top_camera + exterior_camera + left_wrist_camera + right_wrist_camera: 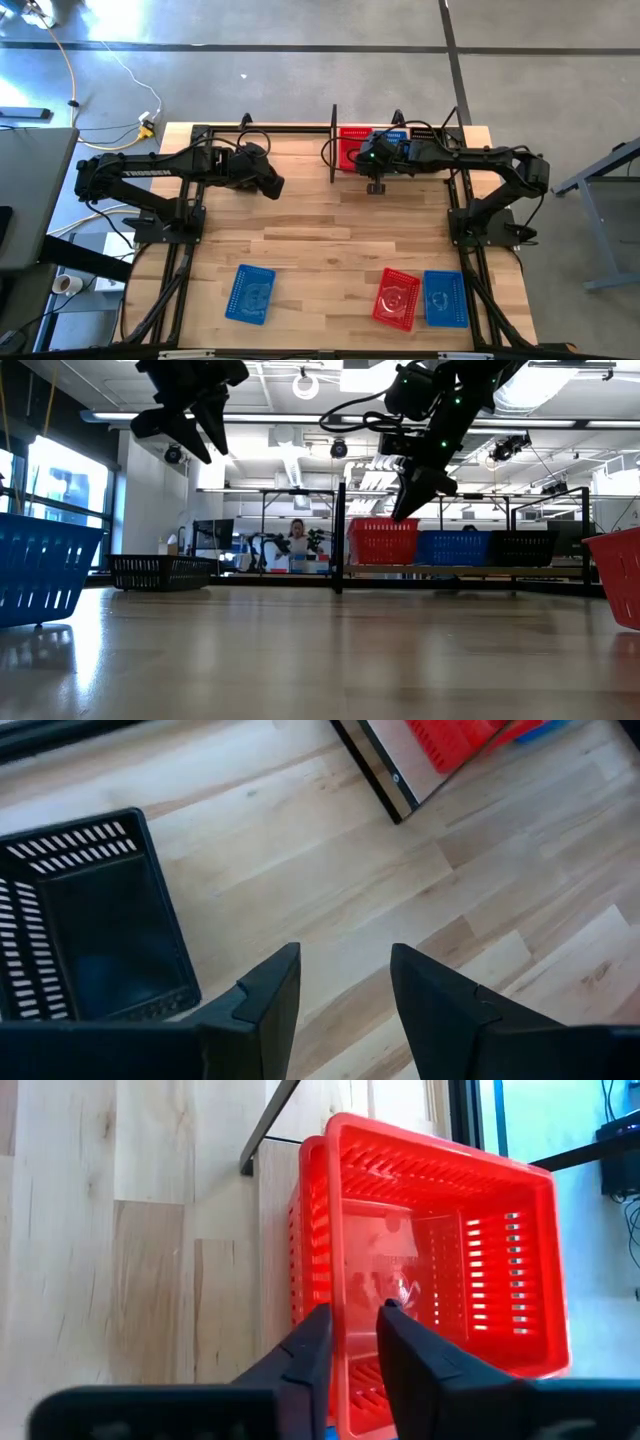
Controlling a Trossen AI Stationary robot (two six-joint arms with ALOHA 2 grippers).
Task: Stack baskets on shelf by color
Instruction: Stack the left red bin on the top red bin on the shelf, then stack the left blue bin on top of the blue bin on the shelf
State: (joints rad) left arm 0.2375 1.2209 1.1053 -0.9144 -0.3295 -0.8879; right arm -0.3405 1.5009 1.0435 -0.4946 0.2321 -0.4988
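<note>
Two red baskets (440,1250) sit nested on the shelf (333,145) at its left end, beside a blue basket (452,547) and a black basket (520,547). My right gripper (352,1342) slants down at the red stack with a small gap between its fingers. One wall of the top red basket (335,1280) runs through that gap. My left gripper (345,990) hangs open above the bare table at the far left. A loose black basket (90,930) rests on its base on the table beside it. My right gripper has one finger (400,1340) inside the top red basket and the other outside, astride its wall (338,1295). The fingers slant down from the near right. I cannot tell whether either finger touches the wall. The basket rests nested in the red one beneath.
Near the table's front edge lie a blue basket (250,293) at the left and a red basket (397,297) beside another blue one (445,298) at the right. Bare wood lies across the middle. The shelf's black uprights (340,535) stand close to my right gripper.
</note>
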